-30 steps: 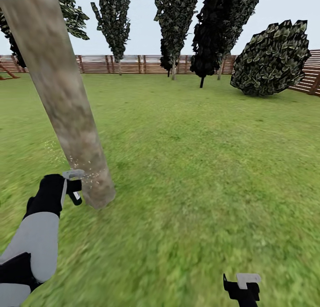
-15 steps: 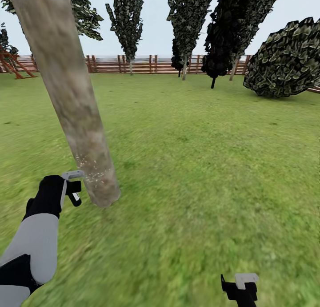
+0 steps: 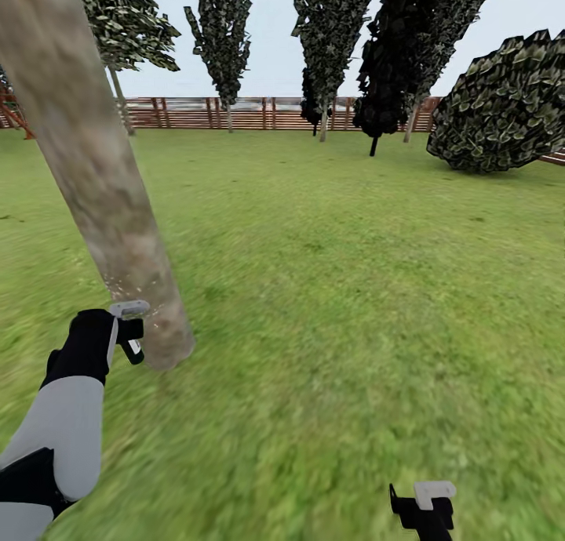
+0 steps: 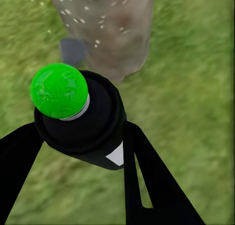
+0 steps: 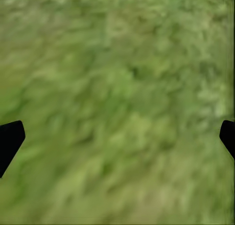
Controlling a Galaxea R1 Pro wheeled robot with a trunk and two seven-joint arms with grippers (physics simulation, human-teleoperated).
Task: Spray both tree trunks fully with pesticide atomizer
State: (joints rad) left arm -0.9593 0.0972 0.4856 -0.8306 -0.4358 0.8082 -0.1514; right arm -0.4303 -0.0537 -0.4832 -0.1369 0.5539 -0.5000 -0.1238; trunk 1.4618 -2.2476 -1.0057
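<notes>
The near tree trunk [image 3: 102, 188] leans across the left of the head view, its base [image 3: 165, 345] standing in the grass. My left gripper [image 3: 129, 328] is at the base, just left of it, shut on the pesticide atomizer [image 3: 133, 340]. In the left wrist view the atomizer [image 4: 93, 132] is black with a round green top [image 4: 58, 90] and a white patch, held between my dark fingers [image 4: 147, 186]. White pesticide specks [image 4: 98, 24] dot the trunk [image 4: 112, 34] low down. My right gripper [image 3: 428, 503] hangs open over the grass floor [image 5: 122, 112].
The lawn [image 3: 353, 274] stretches back to a brown slat fence [image 3: 259, 114]. Several tall dark trees [image 3: 333, 39] stand along it, and a big round bush [image 3: 502, 106] sits at the right. A red-brown wooden frame [image 3: 9, 114] shows at the far left.
The whole picture has shifted, so the camera has moved. The trunk's base now lies closer to my left gripper in the picture. Both grippers keep their states.
</notes>
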